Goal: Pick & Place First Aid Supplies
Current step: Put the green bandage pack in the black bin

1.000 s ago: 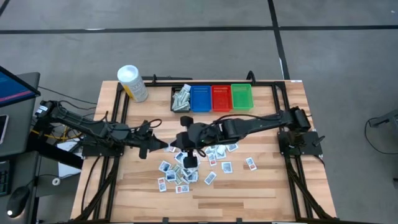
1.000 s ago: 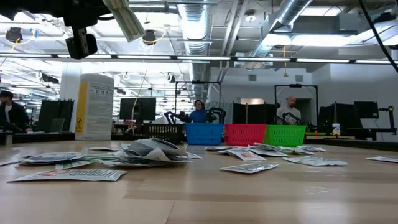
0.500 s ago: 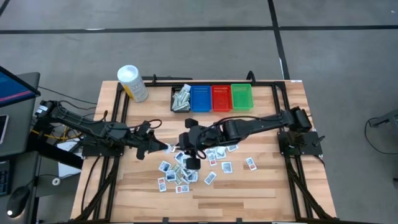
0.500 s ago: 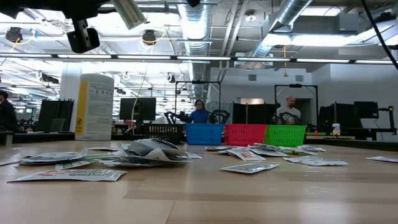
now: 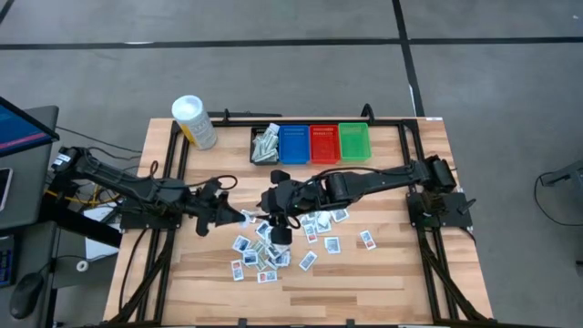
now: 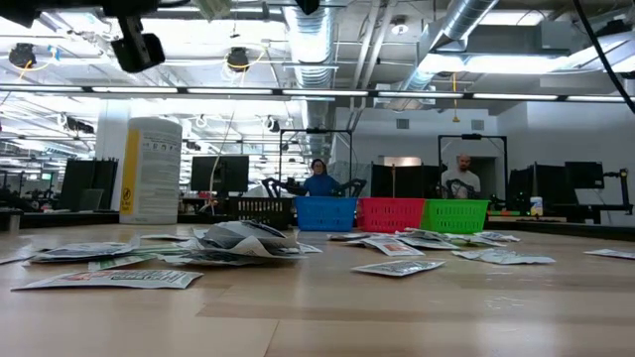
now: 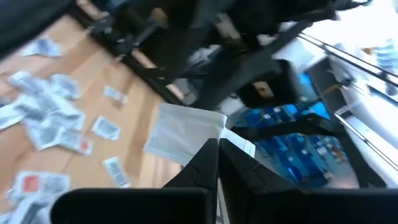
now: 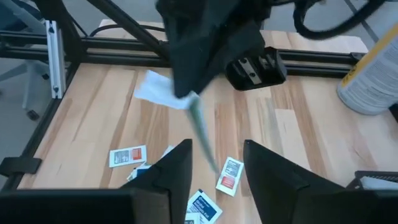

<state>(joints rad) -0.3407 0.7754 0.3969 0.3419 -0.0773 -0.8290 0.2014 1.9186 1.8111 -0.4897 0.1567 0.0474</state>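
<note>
Left gripper (image 7: 214, 146) pinches white packet (image 7: 186, 132) above table. Right gripper (image 8: 214, 155) fingers apart, holding nothing, just beside it. Step: handover done. Next: right gripper takes packet back.

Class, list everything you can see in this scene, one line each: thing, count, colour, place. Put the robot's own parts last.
Packets: dozens, white with blue or red marks, scattered mid-table.
Bins: four in a row at the far edge; black, blue, red, green; the black one holds packets.
Tub: one, white with yellow label, far left corner.
Table: one, light wood.
People: two, in the room beyond the table.
Left gripper: fingers shut on a white packet, above the table's left side.
Right gripper: fingers apart, holding nothing, over the pile.
</note>
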